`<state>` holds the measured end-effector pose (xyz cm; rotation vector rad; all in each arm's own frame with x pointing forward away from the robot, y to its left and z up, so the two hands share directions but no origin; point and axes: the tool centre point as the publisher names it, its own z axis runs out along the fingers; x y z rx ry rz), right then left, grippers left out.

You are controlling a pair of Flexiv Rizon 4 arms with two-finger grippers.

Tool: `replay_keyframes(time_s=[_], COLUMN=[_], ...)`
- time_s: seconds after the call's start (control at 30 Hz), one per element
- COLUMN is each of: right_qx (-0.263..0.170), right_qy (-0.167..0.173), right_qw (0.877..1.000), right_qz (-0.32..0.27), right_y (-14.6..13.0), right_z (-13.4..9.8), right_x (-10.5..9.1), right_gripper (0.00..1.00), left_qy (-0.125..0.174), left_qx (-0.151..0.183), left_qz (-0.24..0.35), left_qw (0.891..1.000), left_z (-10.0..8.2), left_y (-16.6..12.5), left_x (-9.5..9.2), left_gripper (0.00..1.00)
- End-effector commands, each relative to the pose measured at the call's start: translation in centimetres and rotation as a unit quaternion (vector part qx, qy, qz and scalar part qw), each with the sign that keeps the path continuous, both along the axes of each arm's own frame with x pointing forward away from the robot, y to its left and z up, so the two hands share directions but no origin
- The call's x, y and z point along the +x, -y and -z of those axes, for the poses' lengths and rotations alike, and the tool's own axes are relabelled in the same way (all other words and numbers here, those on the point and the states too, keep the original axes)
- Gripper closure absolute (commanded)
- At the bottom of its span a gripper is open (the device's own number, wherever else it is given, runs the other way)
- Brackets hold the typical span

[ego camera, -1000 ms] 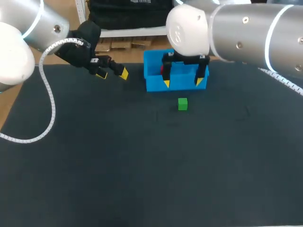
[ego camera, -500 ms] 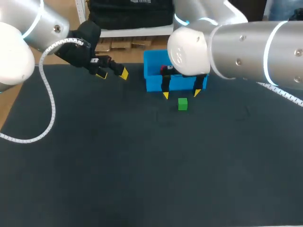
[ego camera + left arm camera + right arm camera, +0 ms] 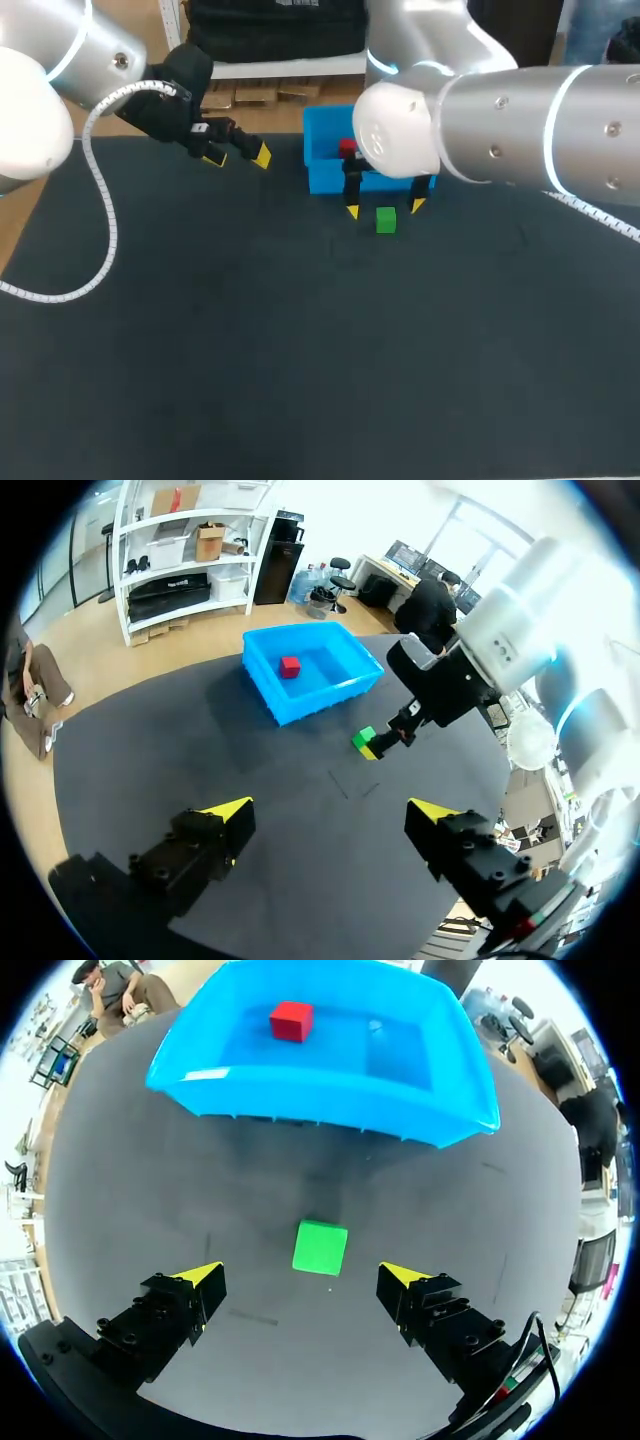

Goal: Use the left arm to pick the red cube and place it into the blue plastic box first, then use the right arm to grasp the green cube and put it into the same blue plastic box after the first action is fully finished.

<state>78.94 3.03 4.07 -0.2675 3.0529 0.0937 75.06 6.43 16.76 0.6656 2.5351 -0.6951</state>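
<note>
The red cube [image 3: 347,149] [image 3: 291,1021] [image 3: 289,666] lies inside the blue plastic box [image 3: 320,177] [image 3: 330,1100] [image 3: 305,695] at the table's far middle. The green cube [image 3: 386,221] [image 3: 320,1248] [image 3: 366,736] rests on the dark mat just in front of the box. My right gripper [image 3: 383,209] [image 3: 300,1275] hangs open above the green cube, a yellow tip on each side of it, with no contact seen. My left gripper [image 3: 236,156] [image 3: 328,810] is open and empty, raised at the far left, well away from the box.
The dark mat [image 3: 300,350] covers the table. A white coiled cable [image 3: 100,200] hangs from my left arm over the left part of the mat. The box's walls stand just beyond the green cube.
My right gripper has come down and toward me from over the blue box to straddle the green cube. The left arm has stayed still.
</note>
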Motion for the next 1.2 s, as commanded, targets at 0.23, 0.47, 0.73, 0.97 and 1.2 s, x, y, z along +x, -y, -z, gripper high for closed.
replay_keyframes(time_s=[0.23,0.47,0.73,0.97,1.2], right_qx=[-0.012,-0.017,-0.018,-0.016,-0.015], right_qy=[-0.004,-0.004,-0.006,-0.010,-0.007], right_qw=[1.000,1.000,0.999,0.999,0.999], right_qz=[0.000,0.012,0.026,0.029,0.028], right_y=[-0.8,-0.3,0.5,0.6,0.8], right_z=[1.6,2.4,3.0,3.6,4.1], right_x=[1.4,1.7,1.4,0.7,0.6], right_gripper=[0.00,0.00,0.00,0.00,0.00], left_qy=[0.002,0.002,0.002,0.002,0.002], left_qx=[-0.003,-0.003,-0.003,-0.003,-0.003], left_qz=[0.001,0.001,0.001,0.001,0.001], left_qw=[1.000,1.000,1.000,1.000,1.000], left_z=[0.1,0.1,0.1,0.1,0.1], left_y=[-0.1,-0.1,-0.1,-0.1,-0.1], left_x=[-0.1,-0.1,-0.1,-0.1,-0.1], left_gripper=[0.00,0.00,0.00,0.00,0.00])
